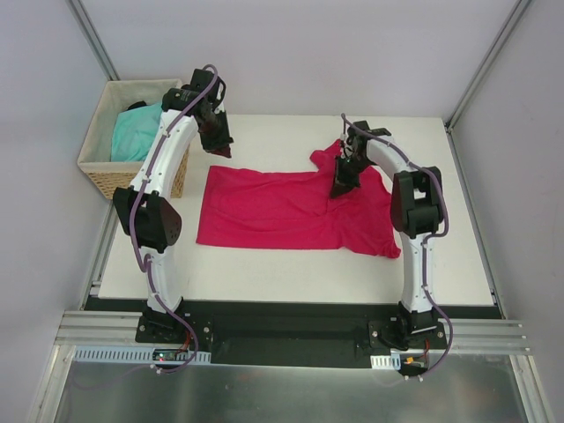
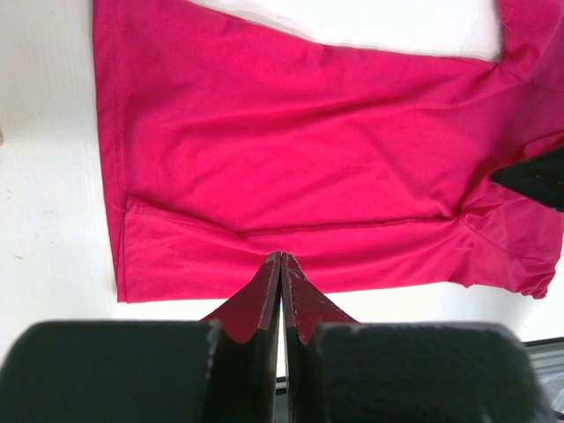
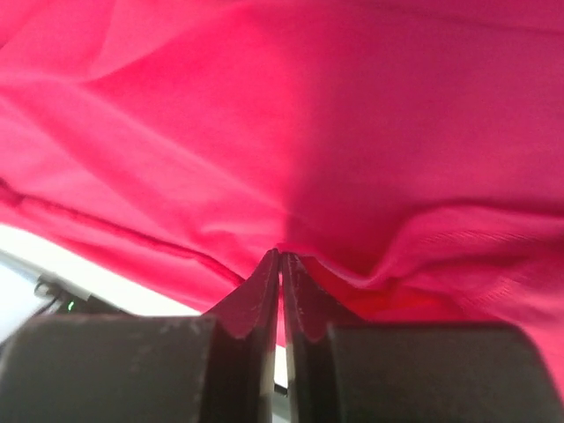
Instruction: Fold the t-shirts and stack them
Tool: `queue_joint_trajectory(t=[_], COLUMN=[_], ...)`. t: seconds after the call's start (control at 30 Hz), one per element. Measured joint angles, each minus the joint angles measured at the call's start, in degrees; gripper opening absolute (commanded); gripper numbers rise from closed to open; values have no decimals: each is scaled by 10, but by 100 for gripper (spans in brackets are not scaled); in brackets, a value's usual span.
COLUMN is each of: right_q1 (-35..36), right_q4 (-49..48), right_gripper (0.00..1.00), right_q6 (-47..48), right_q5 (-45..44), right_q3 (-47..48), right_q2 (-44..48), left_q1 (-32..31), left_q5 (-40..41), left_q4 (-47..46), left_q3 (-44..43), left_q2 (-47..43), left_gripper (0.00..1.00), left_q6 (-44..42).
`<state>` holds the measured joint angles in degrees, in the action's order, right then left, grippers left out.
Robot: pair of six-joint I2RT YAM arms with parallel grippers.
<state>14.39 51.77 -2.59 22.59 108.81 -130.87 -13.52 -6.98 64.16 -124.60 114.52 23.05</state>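
From above, a crimson-pink t-shirt (image 1: 273, 207) of smooth, matte knit lies spread over the middle of the white tabletop (image 1: 291, 264). Its body is a rough rectangle, with a sleeve rumpled at 4 o'clock and the other sticking out at 1 o'clock. At 10 o'clock, just off the tabletop's corner, stands a woven wicker basket (image 1: 106, 181) with a pale cloth lining. A turquoise t-shirt (image 1: 137, 132) is crumpled inside it. The left claw (image 1: 217, 145) hangs over bare tabletop by the pink shirt's 11 o'clock corner. The right claw (image 1: 341, 189) sits down on the fabric towards 2 o'clock.

In the left wrist view, the left claw (image 2: 280, 257) has its dark, wedge-shaped fingers pressed together on nothing. Beyond it the crimson-pink t-shirt (image 2: 291, 159) lies flat, with a stitched hem at 9 o'clock and a folded band along the near edge. The tabletop (image 2: 44, 220) is bare beside it.

In the right wrist view, the right claw (image 3: 280, 254) rests shut on the crimson-pink t-shirt (image 3: 308, 132). The cloth puckers into soft ridges at its tips. A strip of tabletop (image 3: 106, 273) shows at 8 o'clock.
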Motion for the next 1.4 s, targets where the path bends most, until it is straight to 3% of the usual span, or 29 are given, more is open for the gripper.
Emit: queue_joint_trajectory(t=[0.13, 0.27, 0.47, 0.73, 0.97, 1.4], right_q1=[6, 13, 16, -5, -39, -36], right_q4=[0, -2, -14, -38, -41, -26], right_gripper=[31, 39, 40, 40, 41, 41], right_q6=[18, 35, 50, 61, 78, 62], right_q5=[55, 99, 125, 13, -26, -39], right_q3=[2, 2, 5, -96, -131, -140], right_q2=[-10, -17, -17, 101, 154, 147], left_q1=[0, 0, 0, 0, 0, -11], left_q5=[-1, -1, -1, -9, -32, -35], left_q4=[0, 0, 0, -1, -5, -9], left_q3=[-16, -22, -22, -16, -2, -2], left_q2=[10, 18, 19, 20, 20, 20], left_gripper=[1, 1, 1, 1, 0, 2], left_q6=[0, 0, 0, 0, 0, 0])
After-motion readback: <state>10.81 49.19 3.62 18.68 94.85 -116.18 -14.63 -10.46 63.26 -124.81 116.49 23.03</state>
